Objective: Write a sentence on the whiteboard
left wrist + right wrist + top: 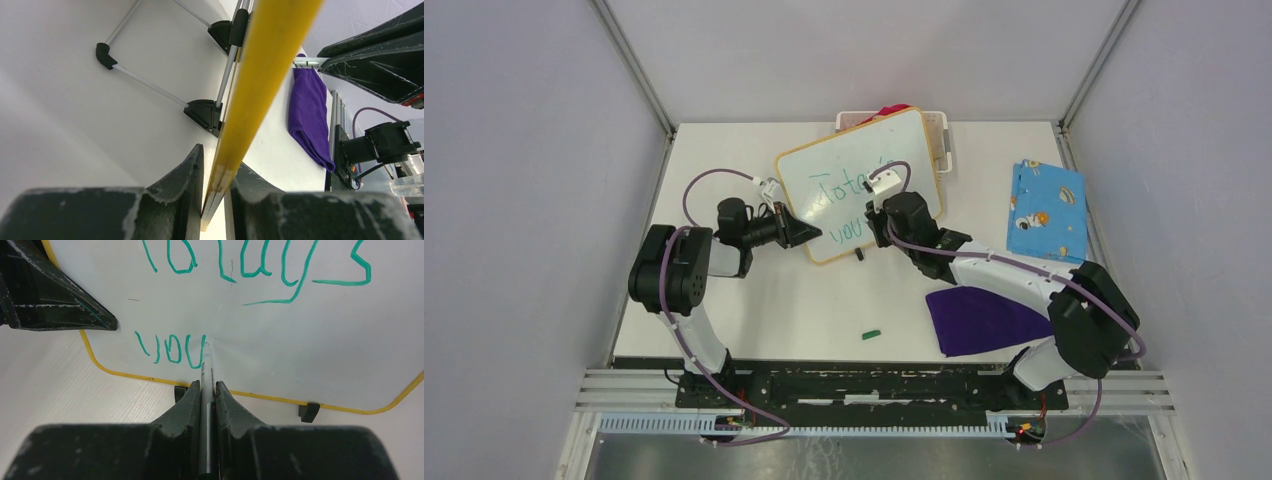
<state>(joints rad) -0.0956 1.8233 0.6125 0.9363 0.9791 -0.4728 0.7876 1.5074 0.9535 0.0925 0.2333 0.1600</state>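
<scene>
The whiteboard stands tilted on the table, white with a yellow-orange frame and small black feet. The sentence runs in green marker over two lines, the lower one reading "you". My left gripper is shut on the board's left edge, seen edge-on between the fingers. My right gripper is shut on a grey marker. The marker's tip touches the board just after the "u".
A green marker cap lies near the table's front. A purple cloth sits by the right arm. A blue patterned cloth lies at the right. A white basket stands behind the board.
</scene>
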